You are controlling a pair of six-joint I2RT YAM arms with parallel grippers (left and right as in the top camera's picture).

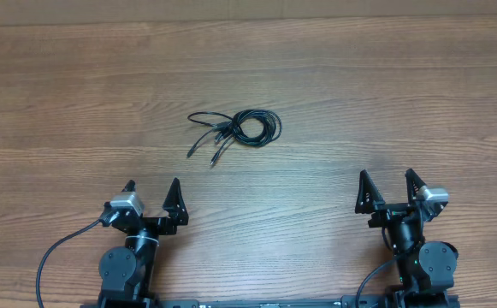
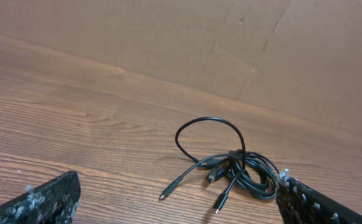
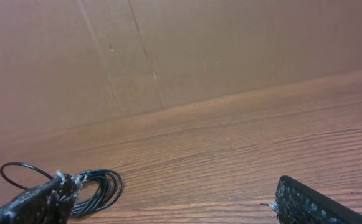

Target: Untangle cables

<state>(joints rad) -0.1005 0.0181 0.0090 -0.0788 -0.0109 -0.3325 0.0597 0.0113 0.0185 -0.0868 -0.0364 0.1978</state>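
Upper middle of the overhead frame, the cables (image 1: pixel 239 130) lie as one tangled coil on the counter (image 1: pixel 419 85). Left pincer (image 1: pixel 152 183) and right pincer (image 1: pixel 387 174) gape wide and empty near the bottom. Pinching several strands together would probably tighten the tangle.

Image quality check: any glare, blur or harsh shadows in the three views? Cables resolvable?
Overhead: a pale sheen on the table's lower middle, cables sharp but small. Left wrist: cables crisp, shadows faint; fingers crop the lower corners. Right wrist: slightly dimmer, no glare; a finger hides part of the cables.
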